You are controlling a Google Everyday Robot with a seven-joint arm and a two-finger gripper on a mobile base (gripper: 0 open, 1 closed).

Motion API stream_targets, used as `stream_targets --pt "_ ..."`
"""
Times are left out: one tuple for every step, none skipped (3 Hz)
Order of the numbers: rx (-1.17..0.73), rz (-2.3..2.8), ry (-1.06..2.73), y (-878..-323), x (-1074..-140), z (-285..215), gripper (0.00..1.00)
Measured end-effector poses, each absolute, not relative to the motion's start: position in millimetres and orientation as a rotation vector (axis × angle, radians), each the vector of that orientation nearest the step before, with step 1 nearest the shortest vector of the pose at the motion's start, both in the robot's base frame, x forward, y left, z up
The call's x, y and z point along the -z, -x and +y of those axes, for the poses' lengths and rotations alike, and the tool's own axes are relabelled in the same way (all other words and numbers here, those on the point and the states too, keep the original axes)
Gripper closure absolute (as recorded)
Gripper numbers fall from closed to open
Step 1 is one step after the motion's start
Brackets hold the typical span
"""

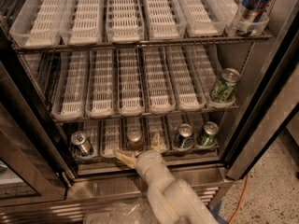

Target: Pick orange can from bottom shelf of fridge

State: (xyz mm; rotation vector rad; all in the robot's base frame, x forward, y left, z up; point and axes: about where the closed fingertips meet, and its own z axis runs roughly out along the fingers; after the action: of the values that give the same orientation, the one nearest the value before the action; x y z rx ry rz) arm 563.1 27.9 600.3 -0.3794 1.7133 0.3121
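Observation:
The orange can (pixel 135 138) stands in a middle lane of the bottom shelf (pixel 140 160) of the open fridge (pixel 261 111), silver top up. My gripper (pixel 140 150) is at the shelf's steel sill, open, with one tan finger (pixel 124 157) low to the can's left and the other finger (pixel 156 143) to its right. The can sits between and just behind the fingers; contact is not visible. My white arm (pixel 163 190) rises from the bottom edge.
On the bottom shelf a silver can (pixel 81 143) stands at left, a blue-silver can (pixel 184 136) and a green can (pixel 207 134) at right. A green can (pixel 224 85) sits on the middle rack, a blue can (pixel 252 6) on the top rack. An orange cable (pixel 240 190) lies on the floor.

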Motion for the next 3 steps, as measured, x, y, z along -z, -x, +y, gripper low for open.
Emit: stream_targets --pt "-0.311 1.707 0.361 -564.9 -598.1 26.6 0.0" --pt "-0.324 1.713 0.316 -575.7 -564.7 5.9 0.0" --pt "-0.324 1.713 0.316 -575.7 -567.5 5.9 0.0"
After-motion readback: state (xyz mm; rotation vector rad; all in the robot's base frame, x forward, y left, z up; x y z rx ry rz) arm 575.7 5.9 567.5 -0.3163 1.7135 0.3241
